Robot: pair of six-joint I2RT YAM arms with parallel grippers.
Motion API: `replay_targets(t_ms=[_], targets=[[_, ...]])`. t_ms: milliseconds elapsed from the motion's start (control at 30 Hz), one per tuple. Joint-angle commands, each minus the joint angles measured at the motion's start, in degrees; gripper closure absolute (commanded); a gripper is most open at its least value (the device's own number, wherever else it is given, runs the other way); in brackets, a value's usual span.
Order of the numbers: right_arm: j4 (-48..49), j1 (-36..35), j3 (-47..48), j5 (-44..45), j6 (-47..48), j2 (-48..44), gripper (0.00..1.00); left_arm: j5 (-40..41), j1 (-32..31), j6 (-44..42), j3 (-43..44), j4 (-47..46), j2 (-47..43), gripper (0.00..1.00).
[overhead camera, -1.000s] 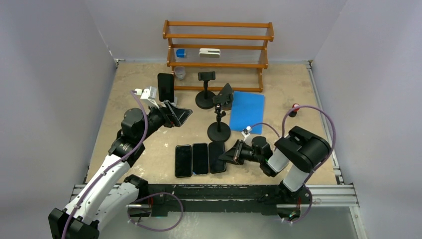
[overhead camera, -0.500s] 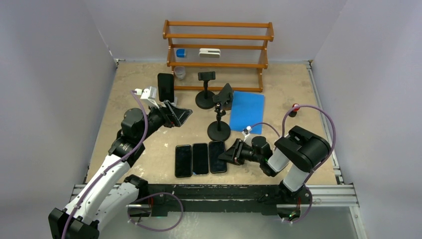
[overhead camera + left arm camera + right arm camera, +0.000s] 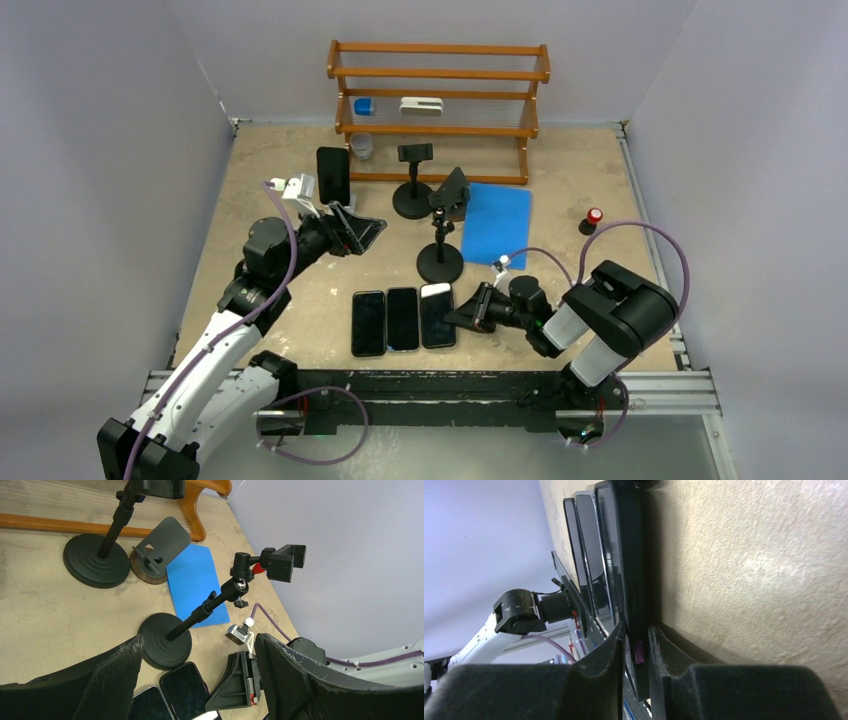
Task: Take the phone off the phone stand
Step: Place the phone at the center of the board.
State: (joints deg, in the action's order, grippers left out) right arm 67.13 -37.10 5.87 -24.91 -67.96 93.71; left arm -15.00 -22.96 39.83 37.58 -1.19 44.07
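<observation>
Three black phones lie side by side near the table's front; my right gripper [image 3: 457,315] reaches in low from the right, shut on the right-hand phone [image 3: 436,315]. In the right wrist view that phone's thin edge [image 3: 634,595] sits between the two fingers of the gripper [image 3: 638,627]. Another dark phone [image 3: 333,175] stands upright at the back left. My left gripper [image 3: 366,231] hovers beside it, open and holding nothing [image 3: 198,641]. An empty clamp phone stand [image 3: 440,240] rises just behind the row of phones; its clamp [image 3: 282,562] shows in the left wrist view.
A second clamp stand [image 3: 413,190] and a slanted plate stand [image 3: 455,188] are behind. A blue mat [image 3: 497,222] lies to their right, with a small red object [image 3: 594,215] further right. A wooden shelf [image 3: 440,75] lines the back wall.
The right arm's elbow has swung right and toward the front. The right-hand phone has shifted slightly and its far end now catches light. The left arm has not moved.
</observation>
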Motion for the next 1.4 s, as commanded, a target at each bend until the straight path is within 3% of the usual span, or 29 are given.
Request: replay_targets(t_ms=[0, 400, 733, 1000, 1167, 1367], targets=[[-2.84, 0.07, -1.32, 1.45, 2.11, -2.08, 0.85, -0.70, -0.24, -0.11, 0.21, -2.50, -1.07, 0.21], [-8.91, 0.10, -1.63, 2.05, 5.40, -5.76, 0.93, -0.88, -0.24, 0.07, 0.14, -2.50, -1.40, 0.21], [-2.92, 0.09, -1.82, -0.96, 6.74, 0.74, 0.91, -1.25, -0.24, 0.20, 0.09, -2.59, -1.20, 0.21], [-2.58, 0.03, -1.11, -1.63, 7.22, 1.06, 0.79, -1.41, -0.24, 0.28, 0.04, -2.60, -0.99, 0.21], [-4.55, 0.06, -2.09, -0.59, 7.08, -1.20, 0.61, -1.34, -0.24, 0.20, 0.03, -2.59, -1.02, 0.21], [-10.98, 0.01, -2.13, 2.07, 8.41, -7.63, 0.50, -1.42, -0.24, 0.32, 0.03, -2.59, -1.09, 0.21]])
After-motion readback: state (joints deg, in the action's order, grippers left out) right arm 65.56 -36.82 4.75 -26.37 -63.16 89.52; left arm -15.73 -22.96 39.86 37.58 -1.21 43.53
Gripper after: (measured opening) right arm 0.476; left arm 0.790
